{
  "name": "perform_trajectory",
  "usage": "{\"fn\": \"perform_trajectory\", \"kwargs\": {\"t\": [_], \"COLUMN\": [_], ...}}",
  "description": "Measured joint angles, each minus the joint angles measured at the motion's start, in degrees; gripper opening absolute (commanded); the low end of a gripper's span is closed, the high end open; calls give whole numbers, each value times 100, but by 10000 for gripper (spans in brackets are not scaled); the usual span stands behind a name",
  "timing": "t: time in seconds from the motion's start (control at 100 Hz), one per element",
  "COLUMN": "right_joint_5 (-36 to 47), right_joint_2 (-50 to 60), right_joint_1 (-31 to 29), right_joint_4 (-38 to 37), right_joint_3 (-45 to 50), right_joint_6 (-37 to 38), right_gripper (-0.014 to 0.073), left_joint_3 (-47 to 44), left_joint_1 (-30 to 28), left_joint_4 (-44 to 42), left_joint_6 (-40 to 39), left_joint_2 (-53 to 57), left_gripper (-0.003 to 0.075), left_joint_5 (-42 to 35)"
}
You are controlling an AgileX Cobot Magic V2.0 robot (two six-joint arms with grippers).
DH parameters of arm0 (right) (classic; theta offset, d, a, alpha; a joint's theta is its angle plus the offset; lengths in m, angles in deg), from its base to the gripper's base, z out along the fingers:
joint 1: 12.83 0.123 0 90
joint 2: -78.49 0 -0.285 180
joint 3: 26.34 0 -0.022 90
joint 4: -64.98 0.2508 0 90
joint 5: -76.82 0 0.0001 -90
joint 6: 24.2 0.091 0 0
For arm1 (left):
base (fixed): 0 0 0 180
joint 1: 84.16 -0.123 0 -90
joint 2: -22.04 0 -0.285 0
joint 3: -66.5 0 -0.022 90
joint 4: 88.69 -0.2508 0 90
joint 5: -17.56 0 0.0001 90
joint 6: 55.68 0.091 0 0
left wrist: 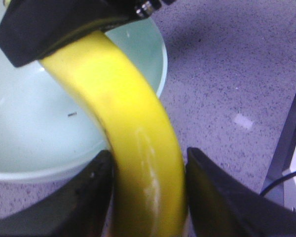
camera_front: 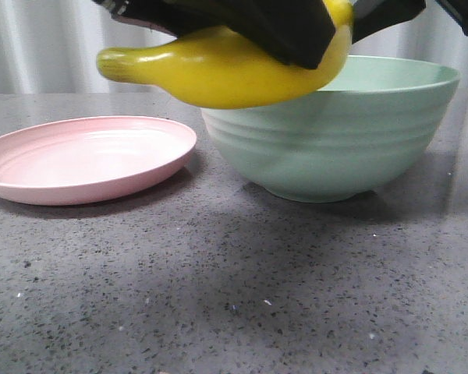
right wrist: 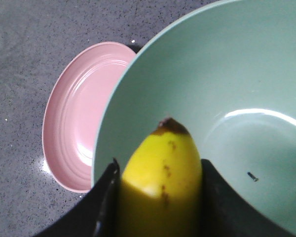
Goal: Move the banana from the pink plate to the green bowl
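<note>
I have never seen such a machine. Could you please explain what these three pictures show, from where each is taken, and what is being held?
It is a robot with two arms, each ending in a gripper. One picture looks forward over the grey table; the other two come from cameras on the wrists. On the table stand an empty pink plate and a green bowl. Both grippers, the left gripper and the right gripper, are closed on one yellow banana, which hangs in the air above the near rim of the bowl.

Your front view sits low and close at table (camera_front: 234,312) level facing forward, both wrist views look steeply down from just above, and all three share the banana (camera_front: 218,74) and green bowl (camera_front: 335,148).
</note>
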Motion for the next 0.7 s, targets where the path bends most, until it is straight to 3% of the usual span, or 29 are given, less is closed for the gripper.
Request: {"fn": "perform_trajectory", "kwargs": {"t": [0.28, 0.57, 0.7], "right_joint_5": [-177, 604, 711], "right_joint_2": [134, 327, 72], "right_joint_1": [13, -353, -369], "right_joint_4": [-189, -2079, -2341], "right_joint_3": [-225, -631, -631], "right_joint_6": [-37, -47, -47], "right_gripper": [-33, -33, -32], "left_joint_3": [35, 35, 35], "left_joint_1": [0, 0, 0], "left_joint_4": [-89, -148, -148], "left_joint_6": [22, 22, 22], "left_joint_2": [161, 647, 670], "left_gripper": [378, 377, 377], "left_joint_5": [-221, -553, -577]}}
